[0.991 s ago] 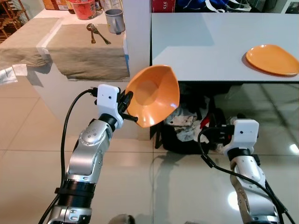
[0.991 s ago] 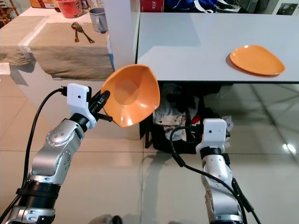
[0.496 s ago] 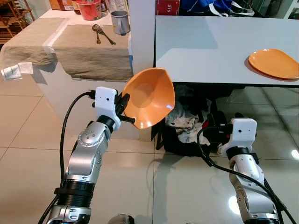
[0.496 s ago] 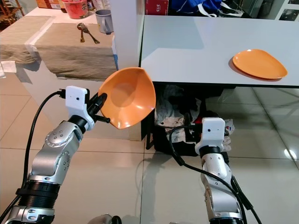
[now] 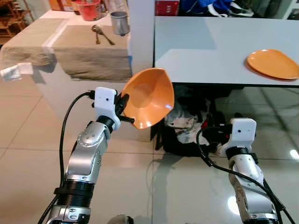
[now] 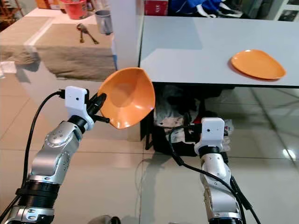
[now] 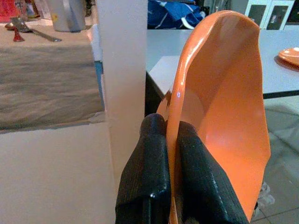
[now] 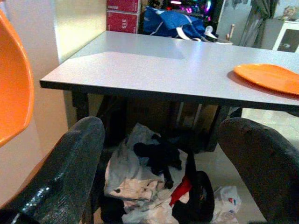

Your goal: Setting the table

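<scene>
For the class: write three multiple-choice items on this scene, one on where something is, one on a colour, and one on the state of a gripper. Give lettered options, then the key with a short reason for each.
1. Where does the orange plate lie?
A. On the grey table
B. On the floor
C. On the cloth-covered counter

2. What colour is the bowl that the left gripper holds?
A. White
B. Orange
C. Blue

3. How is the right gripper?
A. Shut on a fork
B. Shut on the plate
C. Open, holding nothing

Key:
1. A: the plate rests on the grey table, towards its right end.
2. B: the bowl is orange, like the plate.
3. C: in the right wrist view its fingers stand wide apart with nothing between them, while the left gripper's fingers pinch the bowl's rim.
</scene>
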Tool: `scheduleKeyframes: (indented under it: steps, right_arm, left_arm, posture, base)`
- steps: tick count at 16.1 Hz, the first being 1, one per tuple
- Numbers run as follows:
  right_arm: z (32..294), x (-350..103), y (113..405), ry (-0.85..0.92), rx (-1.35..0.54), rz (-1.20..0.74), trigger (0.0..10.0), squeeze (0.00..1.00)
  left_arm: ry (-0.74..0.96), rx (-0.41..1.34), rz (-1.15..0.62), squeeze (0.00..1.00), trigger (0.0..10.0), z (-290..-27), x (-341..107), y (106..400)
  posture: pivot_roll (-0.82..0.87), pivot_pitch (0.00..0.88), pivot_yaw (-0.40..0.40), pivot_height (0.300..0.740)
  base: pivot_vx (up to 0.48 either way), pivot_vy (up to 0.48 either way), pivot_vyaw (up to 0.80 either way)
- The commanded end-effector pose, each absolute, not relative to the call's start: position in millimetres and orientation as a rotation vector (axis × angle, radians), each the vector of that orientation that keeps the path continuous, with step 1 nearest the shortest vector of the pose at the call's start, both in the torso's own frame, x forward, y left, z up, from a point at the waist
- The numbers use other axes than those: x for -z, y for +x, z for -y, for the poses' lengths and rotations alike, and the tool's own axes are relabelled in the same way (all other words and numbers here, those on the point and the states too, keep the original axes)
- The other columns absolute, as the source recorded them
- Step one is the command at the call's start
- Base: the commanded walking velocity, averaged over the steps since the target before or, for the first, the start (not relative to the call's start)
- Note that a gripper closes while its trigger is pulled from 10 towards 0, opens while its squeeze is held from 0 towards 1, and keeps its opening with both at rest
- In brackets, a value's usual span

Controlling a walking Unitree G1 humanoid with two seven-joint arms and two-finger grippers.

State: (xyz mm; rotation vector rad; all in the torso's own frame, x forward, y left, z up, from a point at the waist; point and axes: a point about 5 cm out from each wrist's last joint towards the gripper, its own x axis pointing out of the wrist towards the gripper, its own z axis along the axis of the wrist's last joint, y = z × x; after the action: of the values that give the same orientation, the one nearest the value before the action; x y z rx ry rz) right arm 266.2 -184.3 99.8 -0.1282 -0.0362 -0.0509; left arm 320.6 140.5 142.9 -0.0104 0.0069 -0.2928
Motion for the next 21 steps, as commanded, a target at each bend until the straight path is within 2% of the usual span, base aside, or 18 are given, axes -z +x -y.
scheduleKeyframes:
  steps: [1,7,21]
  right_arm:
    - [186.0,-98.5,264.6,-0.133,0.055,0.034,10.0,0.00]
    - [185.7,-98.9,265.1,-0.131,0.062,0.038,10.0,0.00]
    - [187.6,-97.3,261.5,-0.130,0.071,0.038,10.0,0.00]
  left_arm:
    - [-0.007,0.294,0.033,0.00,0.0,-137.7,-150.9,322.9]
    - [0.011,0.311,0.036,0.00,0.0,-133.9,-152.6,324.8]
    - [0.042,0.249,0.018,0.00,0.0,-142.4,-148.5,331.1]
  posture:
    - [-0.07,0.024,0.040,0.740]
    - [-0.07,0.024,0.049,0.740]
    - [-0.08,0.024,0.051,0.740]
  base:
    - [0.000,-0.420,0.00]
    - [0.000,-0.420,0.00]
    - [0.291,-0.377,0.00]
